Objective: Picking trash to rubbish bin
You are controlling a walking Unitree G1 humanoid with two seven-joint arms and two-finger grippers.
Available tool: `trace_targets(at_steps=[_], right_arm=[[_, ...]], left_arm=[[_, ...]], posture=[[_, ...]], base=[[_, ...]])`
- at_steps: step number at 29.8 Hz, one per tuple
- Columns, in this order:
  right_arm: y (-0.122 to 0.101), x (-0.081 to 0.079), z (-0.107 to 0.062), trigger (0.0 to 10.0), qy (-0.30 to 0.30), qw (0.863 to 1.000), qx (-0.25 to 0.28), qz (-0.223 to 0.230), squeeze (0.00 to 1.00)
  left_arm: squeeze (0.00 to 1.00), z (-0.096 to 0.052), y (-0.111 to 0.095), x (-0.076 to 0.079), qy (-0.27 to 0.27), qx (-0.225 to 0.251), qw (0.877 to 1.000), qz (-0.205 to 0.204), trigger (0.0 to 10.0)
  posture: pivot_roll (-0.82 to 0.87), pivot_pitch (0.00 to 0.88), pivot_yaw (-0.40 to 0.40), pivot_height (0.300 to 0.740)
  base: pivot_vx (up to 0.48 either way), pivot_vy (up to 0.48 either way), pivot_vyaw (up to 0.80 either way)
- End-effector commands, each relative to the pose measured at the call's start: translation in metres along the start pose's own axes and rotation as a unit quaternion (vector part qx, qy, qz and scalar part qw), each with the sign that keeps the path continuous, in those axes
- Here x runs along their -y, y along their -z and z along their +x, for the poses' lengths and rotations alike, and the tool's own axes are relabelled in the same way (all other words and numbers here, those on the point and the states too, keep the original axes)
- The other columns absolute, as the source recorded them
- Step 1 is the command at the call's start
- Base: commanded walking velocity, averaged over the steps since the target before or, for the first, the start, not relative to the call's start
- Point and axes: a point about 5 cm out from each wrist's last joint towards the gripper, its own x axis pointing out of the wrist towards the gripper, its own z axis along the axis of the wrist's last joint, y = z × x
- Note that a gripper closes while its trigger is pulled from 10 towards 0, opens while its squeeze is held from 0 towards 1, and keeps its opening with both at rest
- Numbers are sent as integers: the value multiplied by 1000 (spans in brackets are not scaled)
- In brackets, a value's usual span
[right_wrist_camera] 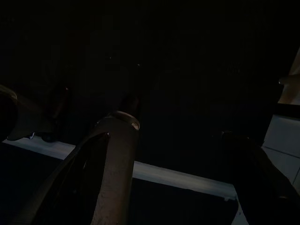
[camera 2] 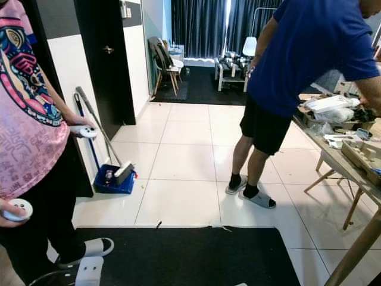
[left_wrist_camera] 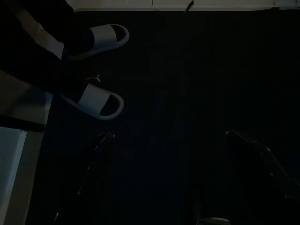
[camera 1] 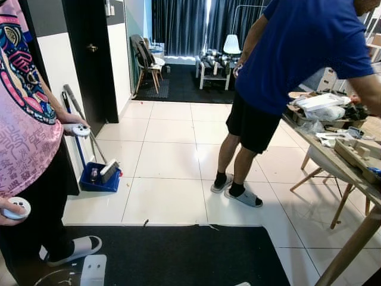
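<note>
Black mat (camera 1: 178, 256) runs under the camera, and at its far edge, where it meets the white floor tiles (camera 1: 172, 161), lie what I take to be the trash: a small dark scrap (camera 1: 145, 222) on the tile just beside the mat, and a thin pale scrap (camera 1: 208, 226) on the border to its right. Both arms hang low over the mat; the left gripper (left_wrist_camera: 167, 135) has its jaws released, apart with nothing between them, and the right gripper (right_wrist_camera: 176, 126) looks the same, though that picture is very dark. Beyond the dark scrap, to the left against the wall, stands a blue dustpan (camera 1: 100, 177) with a brush in it; whether it serves as the bin I cannot tell. A person in a pink shirt (camera 1: 24, 131) stands close on the left in white slippers (left_wrist_camera: 96, 101), holding a white controller (camera 1: 77, 129); another in a blue shirt (camera 1: 303, 47) bends over a cluttered table (camera 1: 351, 161) on the right. The step, I judge, is still the approach: step up to the mat's edge, bend low, and bring one open gripper straight down over the dark scrap, pinching flat against the tile, clear of the slippers
</note>
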Motion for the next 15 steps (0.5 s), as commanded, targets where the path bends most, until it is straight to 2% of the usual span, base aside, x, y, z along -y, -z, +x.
trace_targets(at_steps=[1,15], right_arm=[[0,1,0,10000,0,1000,-1,0,0],[6,3,-1,10000,3,1000,-9,-2,0]], left_arm=[[0,0,1,-5,-2,-7,1000,12,10000],[0,0,2,-4,-1,-8,1000,14,10000]], posture=[[60,0,-17,740],[60,0,-17,740]], base=[[0,0,0],[0,0,0]])
